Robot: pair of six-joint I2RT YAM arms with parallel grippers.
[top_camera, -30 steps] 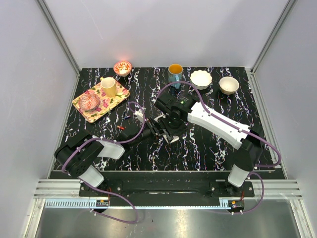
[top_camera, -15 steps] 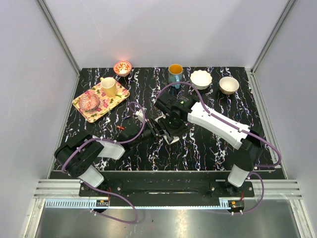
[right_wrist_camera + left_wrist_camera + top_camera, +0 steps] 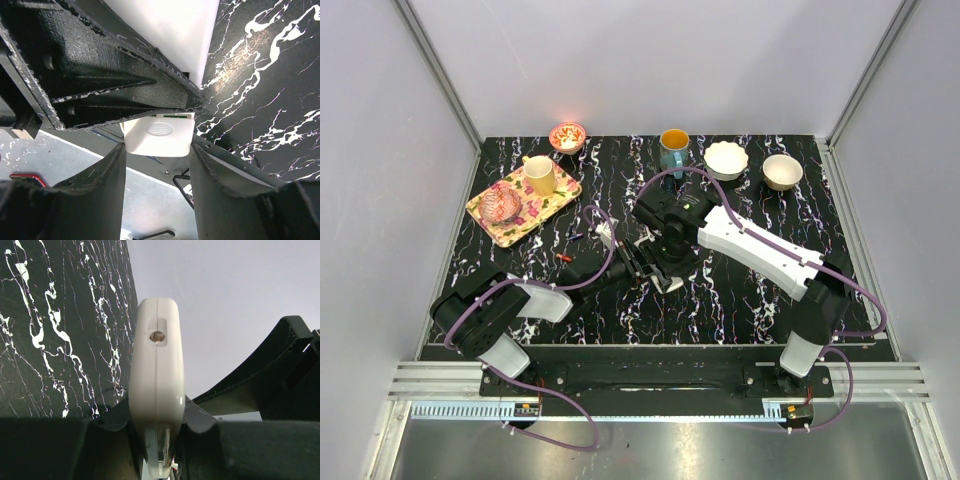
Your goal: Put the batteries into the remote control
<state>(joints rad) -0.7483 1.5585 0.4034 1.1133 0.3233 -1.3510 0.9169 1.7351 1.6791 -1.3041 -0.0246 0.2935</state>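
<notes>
In the left wrist view the white remote control (image 3: 156,370) stands edge-on, and my left gripper (image 3: 156,415) is shut on its thin sides. The right wrist view shows the remote's white end with an oval ridged patch (image 3: 157,134). My right gripper (image 3: 157,150) is shut across it, a finger against each side. In the top view the two grippers meet mid-table around the remote (image 3: 664,283), mostly hidden by the right wrist (image 3: 665,240). A reddish battery (image 3: 563,258) lies on the table left of them, and another thin small cylinder (image 3: 578,238) lies just beyond it.
A floral tray (image 3: 480,205) at the back left carries a yellow cup (image 3: 540,176) and a pink glass bowl (image 3: 503,204). Along the back edge stand a small red bowl (image 3: 567,136), a teal mug (image 3: 673,147) and two white bowls (image 3: 726,159) (image 3: 782,171).
The right wrist has shifted very slightly over the remote. Both grips look unchanged.
</notes>
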